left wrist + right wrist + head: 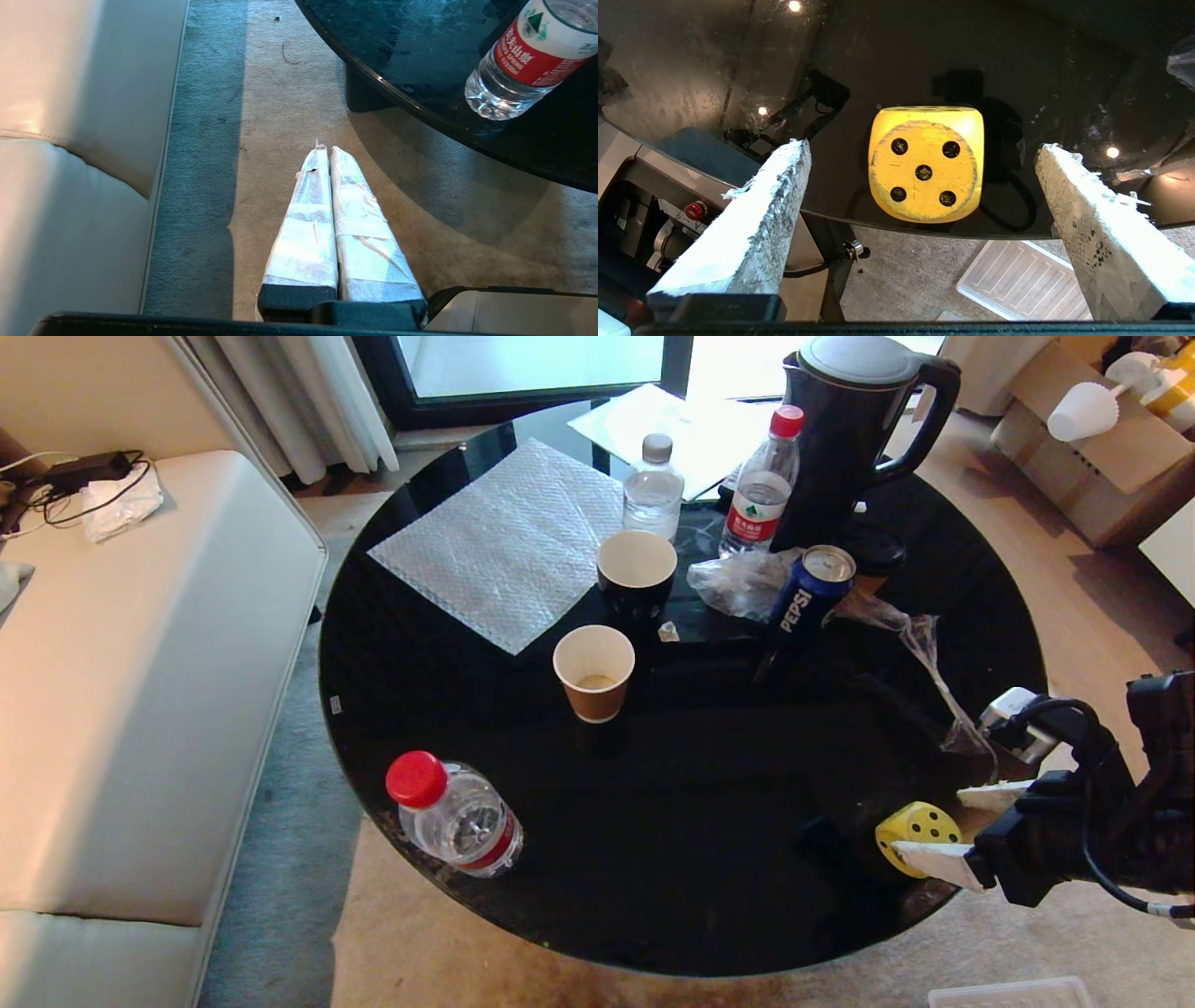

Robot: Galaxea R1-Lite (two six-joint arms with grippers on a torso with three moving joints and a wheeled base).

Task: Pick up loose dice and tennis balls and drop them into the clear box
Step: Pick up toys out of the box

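up top, from the head view: yellow die [918, 837] sitting at the near right rim of the round black table [467, 728], right gripper [938, 823] reaching in from the right with its white padded fingers [934, 860] spread wide, one on the near side of the die and one on the far side, none seen touching. plenty of clutter further in: brown paper cup [594, 672], dark cup [636, 572], pepsi can [811, 588], two upright water bottles [760, 488], black kettle [854, 420], bubble wrap sheet [509, 546], crumpled plastic film [747, 583], and an upright red-capped bottle [455, 814] near the left front rim. broad bare stretch of tabletop between that bottle and the die. pale sofa [140, 691] along the left, corner of a clear box [1013, 993] barely peeking in at the bottom edge on the carpet

next, left wrist view: left gripper [325, 148] hanging low over the carpet [289, 102] between sofa and table, taped fingers pressed together, nothing between them. only the table rim and the lower part of the upright bottle seen from here; no die

lastly, right wrist view: die centred in the gap between the two frayed fingers, five-pip face toward the camera, clear room on both sides of it. die standing just inside the table edge, a detail less plain from the head view. below the glass rim, carpet and a flat ribbed clear lid [1020, 280], plus part of the robot base [668, 219]
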